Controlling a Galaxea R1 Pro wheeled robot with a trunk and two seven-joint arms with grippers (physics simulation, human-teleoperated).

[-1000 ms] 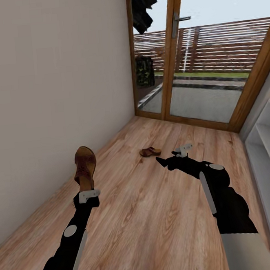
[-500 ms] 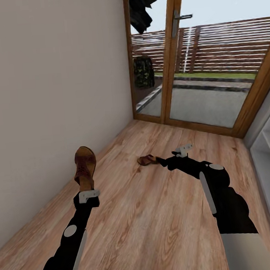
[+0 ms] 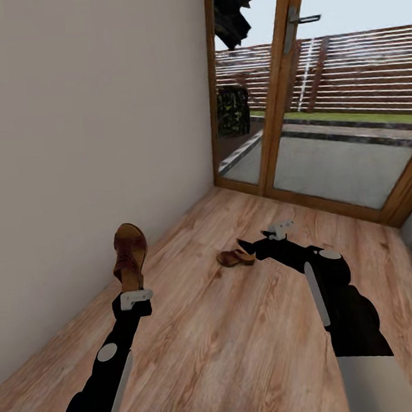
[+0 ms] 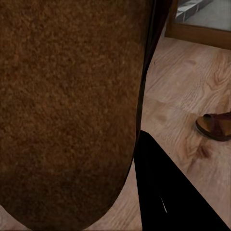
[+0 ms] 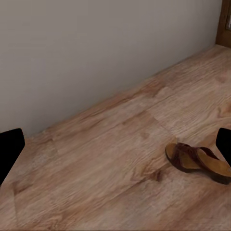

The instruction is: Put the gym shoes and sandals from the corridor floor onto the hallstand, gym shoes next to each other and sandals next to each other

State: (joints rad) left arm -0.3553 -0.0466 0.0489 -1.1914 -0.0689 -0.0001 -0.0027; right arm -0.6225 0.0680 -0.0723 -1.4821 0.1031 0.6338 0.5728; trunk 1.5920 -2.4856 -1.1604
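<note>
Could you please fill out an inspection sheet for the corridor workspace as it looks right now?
Surface: wood-plank corridor floor, bare apart from one sandal.
Job's things: one sandal held upright in the left tool; second sandal lying flat on the floor, strap side up; gym shoes nothing seen; grey edge at far right, perhaps the hallstand, cannot tell.
Clutter: nothing seen.
Grippers: left tool shut on the sandal; right tool open, in the air just above the floor sandal.
Cables: nothing seen.
Surroundings: plain wall left; glazed wooden door ahead.
</note>
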